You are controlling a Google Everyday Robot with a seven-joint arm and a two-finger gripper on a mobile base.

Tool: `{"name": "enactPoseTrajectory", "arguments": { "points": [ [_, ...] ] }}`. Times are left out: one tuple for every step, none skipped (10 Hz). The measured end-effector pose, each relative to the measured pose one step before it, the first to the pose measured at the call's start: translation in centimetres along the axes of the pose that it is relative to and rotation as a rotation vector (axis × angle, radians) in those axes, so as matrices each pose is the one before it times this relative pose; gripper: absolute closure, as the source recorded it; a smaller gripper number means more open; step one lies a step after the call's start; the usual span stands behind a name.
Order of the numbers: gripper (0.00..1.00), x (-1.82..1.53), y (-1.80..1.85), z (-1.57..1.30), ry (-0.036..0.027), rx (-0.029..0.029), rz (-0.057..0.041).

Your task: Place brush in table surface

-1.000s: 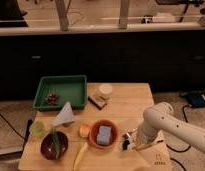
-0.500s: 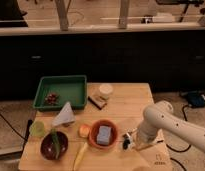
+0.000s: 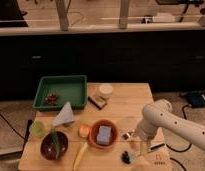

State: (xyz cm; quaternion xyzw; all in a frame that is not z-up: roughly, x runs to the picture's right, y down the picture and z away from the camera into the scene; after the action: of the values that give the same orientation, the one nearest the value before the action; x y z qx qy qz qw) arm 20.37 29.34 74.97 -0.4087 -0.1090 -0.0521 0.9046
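- A finger of the gripper shows near the front right corner, its dark tip toward the front edge.
- Compared with a second ago, the scene is nearly the same: the arm sits in the same spot over the right front of the table.
- The gripper (image 3: 137, 142) hangs low just above the table, partly hidden by the white forearm; I cannot tell how its fingers stand, nor whether they touch anything.
- Just left of the gripper stands an orange bowl (image 3: 103, 133) with a blue sponge (image 3: 104, 135) inside.
- A yellow-handled utensil (image 3: 79, 155) lies further left, beside a dark bowl (image 3: 53, 145).
- A green tray (image 3: 61, 91) sits at the back left.
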Motion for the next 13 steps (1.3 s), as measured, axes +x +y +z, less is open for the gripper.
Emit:
{"name": "enactPoseTrajectory", "arguments": {
  "points": [
    [0.2,0.075,-0.028,-0.056,0.0003,-0.00104,-0.00112],
    [0.2,0.007,0.005,0.036,-0.00097,-0.00371,-0.00342],
    [0.2,0.007,-0.063,-0.049,0.00002,0.00067,-0.00128],
    [0.2,0.021,0.0,-0.034,-0.00036,-0.00035,-0.00119],
    [0.2,0.047,0.044,-0.036,-0.00045,-0.00037,-0.00056],
    [0.2,0.007,0.029,-0.058,-0.00035,0.00051,-0.00095],
    [0.2,0.035,0.061,-0.008,-0.00106,-0.00044,-0.00003],
    [0.2,0.048,0.03,-0.033,-0.00108,0.00045,0.00028],
    [0.2,-0.005,0.01,-0.051,-0.0023,0.00044,-0.00176],
    [0.2,0.064,0.047,-0.026,-0.00144,0.00077,-0.00014],
    [0.2,0.001,0.019,-0.051,-0.00242,0.00177,-0.00246],
    [0.2,0.087,0.11,-0.134,-0.00535,0.00432,-0.00412],
    [0.2,0.001,-0.089,-0.144,-0.00662,0.00947,-0.0032]
  ]
}}
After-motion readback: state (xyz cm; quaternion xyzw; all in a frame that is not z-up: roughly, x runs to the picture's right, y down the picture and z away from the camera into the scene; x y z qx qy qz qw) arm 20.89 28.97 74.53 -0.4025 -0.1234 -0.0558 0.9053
